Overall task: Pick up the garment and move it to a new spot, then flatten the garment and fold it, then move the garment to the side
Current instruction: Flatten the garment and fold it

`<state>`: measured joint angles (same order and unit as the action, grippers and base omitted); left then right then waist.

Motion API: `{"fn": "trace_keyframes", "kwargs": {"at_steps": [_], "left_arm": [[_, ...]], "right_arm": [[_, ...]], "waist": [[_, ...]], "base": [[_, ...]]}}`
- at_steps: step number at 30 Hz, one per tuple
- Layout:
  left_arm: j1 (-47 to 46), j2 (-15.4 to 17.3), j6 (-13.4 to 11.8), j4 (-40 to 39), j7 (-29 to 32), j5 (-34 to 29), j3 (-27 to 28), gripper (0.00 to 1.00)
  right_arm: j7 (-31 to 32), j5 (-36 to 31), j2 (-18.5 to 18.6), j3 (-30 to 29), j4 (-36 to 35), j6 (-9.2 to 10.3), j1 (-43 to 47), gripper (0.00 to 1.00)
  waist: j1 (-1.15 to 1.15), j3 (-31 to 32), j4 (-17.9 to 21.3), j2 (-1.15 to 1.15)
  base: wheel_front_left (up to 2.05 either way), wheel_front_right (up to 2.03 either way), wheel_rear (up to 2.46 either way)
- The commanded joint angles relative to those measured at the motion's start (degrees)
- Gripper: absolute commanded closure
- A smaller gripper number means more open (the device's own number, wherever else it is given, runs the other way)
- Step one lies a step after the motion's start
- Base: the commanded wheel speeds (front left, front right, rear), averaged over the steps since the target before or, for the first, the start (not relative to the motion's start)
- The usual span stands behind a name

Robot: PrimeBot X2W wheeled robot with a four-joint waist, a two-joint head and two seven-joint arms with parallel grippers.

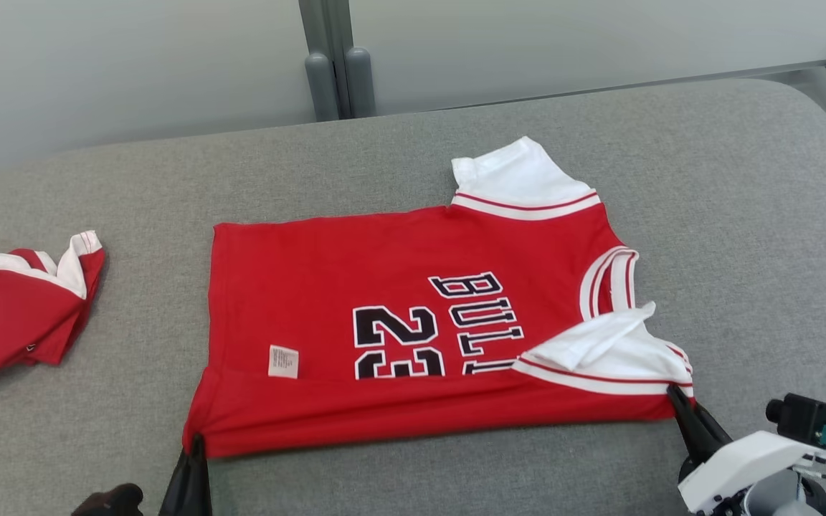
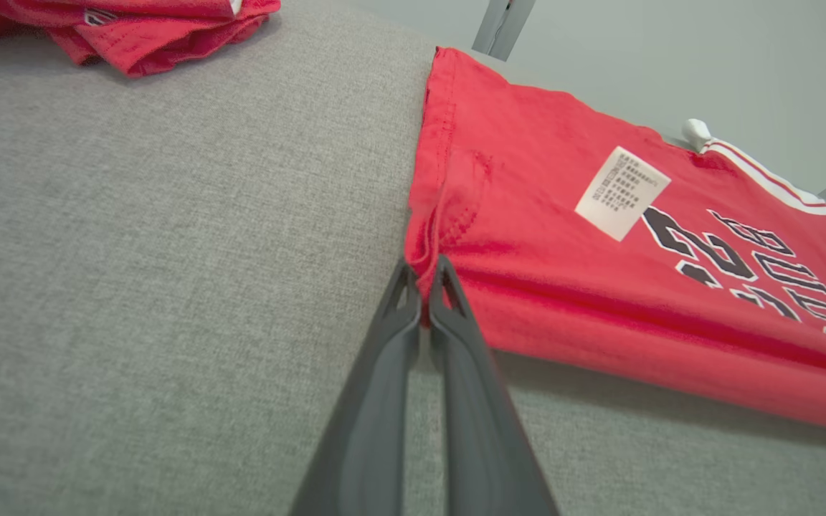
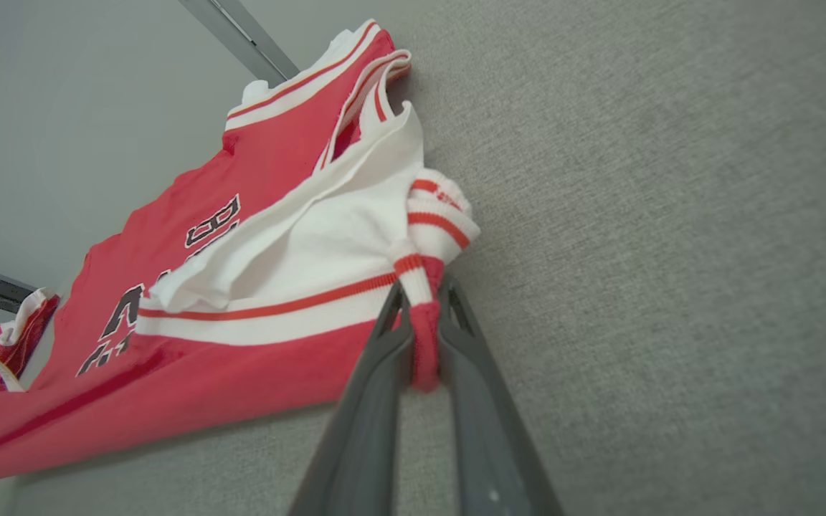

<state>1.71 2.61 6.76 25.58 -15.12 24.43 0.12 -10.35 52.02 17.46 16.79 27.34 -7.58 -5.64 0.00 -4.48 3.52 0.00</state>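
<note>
A red basketball jersey (image 1: 399, 287) with white sleeves, black "BULLS 23" lettering and a small white label lies spread on the grey cushion, its near edge folded over. My left gripper (image 1: 196, 441) is shut on the jersey's near left hem corner (image 2: 424, 276). My right gripper (image 1: 673, 393) is shut on the near right corner, pinching red fabric and striped sleeve trim (image 3: 424, 330) between its fingers. Both grippers sit low on the cushion at the jersey's near edge.
A second red and white garment (image 1: 19, 301) lies crumpled at the cushion's left side, also seen as a red garment (image 2: 140, 29) at the top of the left wrist view. The grey cushion (image 1: 743, 215) stretches bare to the right. A pale wall and grey posts (image 1: 334, 64) stand behind.
</note>
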Motion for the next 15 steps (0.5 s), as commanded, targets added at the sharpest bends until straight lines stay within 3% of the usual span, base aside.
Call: {"fn": "trace_keyframes", "kwargs": {"at_steps": [1,6,7,8,9,15], "left_arm": [[1.6,0.6,-0.8,-0.5,0.0,0.7,0.0,1.00],[4.7,0.6,-2.2,-1.7,0.0,3.1,-2.3,1.00],[4.9,0.5,-2.5,-1.9,0.0,3.1,-2.6,0.74],[5.0,0.5,-2.8,-2.2,0.0,3.1,-2.8,0.07],[4.9,0.6,-3.0,-2.4,0.0,3.2,-2.9,0.00],[3.7,0.5,-3.3,-4.9,0.0,0.6,-2.5,0.00]], "right_arm": [[0.5,-0.5,0.9,-1.3,-0.8,0.16,1.8,1.00],[4.2,-1.1,-0.5,-4.5,-3.3,0.16,6.6,0.96],[4.3,-1.5,-0.8,-5.3,-3.7,0.16,6.8,0.69],[4.5,-1.9,-1.4,-6.1,-4.1,0.16,7.2,0.00],[4.9,-2.2,-1.9,-6.6,-4.1,0.16,7.6,0.00],[3.8,-6.9,-4.1,-9.9,-7.4,0.11,6.6,0.00]], "waist": [[0.00,0.4,-0.1,0.00],[0.00,1.0,0.2,0.00],[0.00,1.1,0.1,0.00],[0.00,1.3,0.1,0.00],[0.00,1.6,0.0,0.00],[0.00,2.8,-0.3,0.00]], "base": [[0.00,0.00,0.00],[0.00,0.00,0.00],[0.00,0.00,0.00],[0.00,0.00,0.00],[0.00,0.00,0.00],[0.00,0.00,0.00]]}}
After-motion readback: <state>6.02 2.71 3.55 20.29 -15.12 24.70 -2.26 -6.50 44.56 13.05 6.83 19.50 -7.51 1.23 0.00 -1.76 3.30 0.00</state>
